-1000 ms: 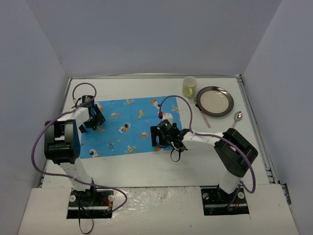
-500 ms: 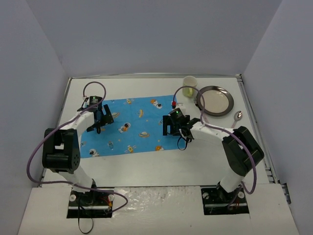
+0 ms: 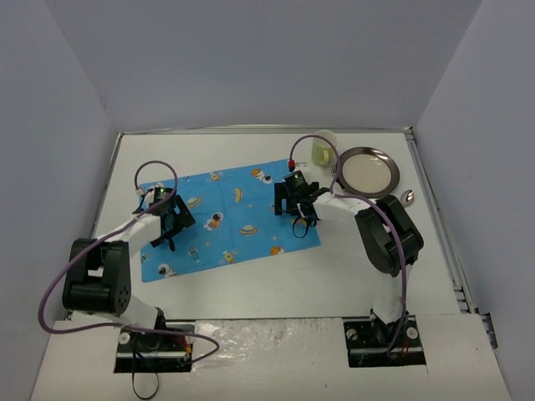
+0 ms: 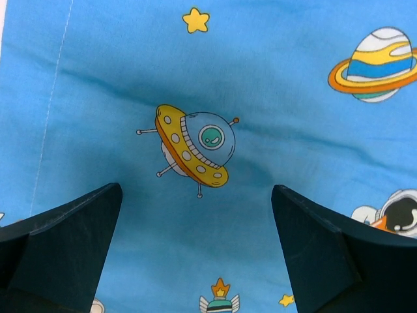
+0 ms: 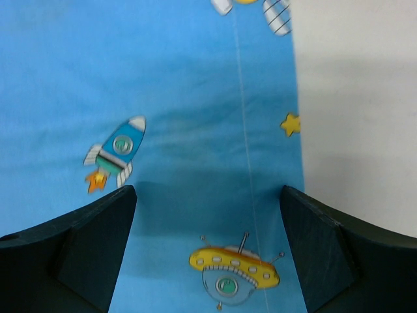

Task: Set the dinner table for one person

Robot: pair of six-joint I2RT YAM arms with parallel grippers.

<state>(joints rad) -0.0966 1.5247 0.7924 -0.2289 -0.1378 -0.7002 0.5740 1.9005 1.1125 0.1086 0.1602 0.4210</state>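
With the blue space-print cloth mat (image 3: 230, 219) spread on the big white flat bench (image 3: 276, 284), the left claw (image 3: 171, 219) and right claw (image 3: 297, 200) hang open above it, so next one probably must grab the mat.

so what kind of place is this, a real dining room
Probably a robot test cell: lavender panels wall in a white table, with the left arm and right arm bolted at its near edge.

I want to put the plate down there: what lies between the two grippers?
In the top view, only the blue placemat lies between the left gripper and the right gripper; nothing rests on that stretch of it.
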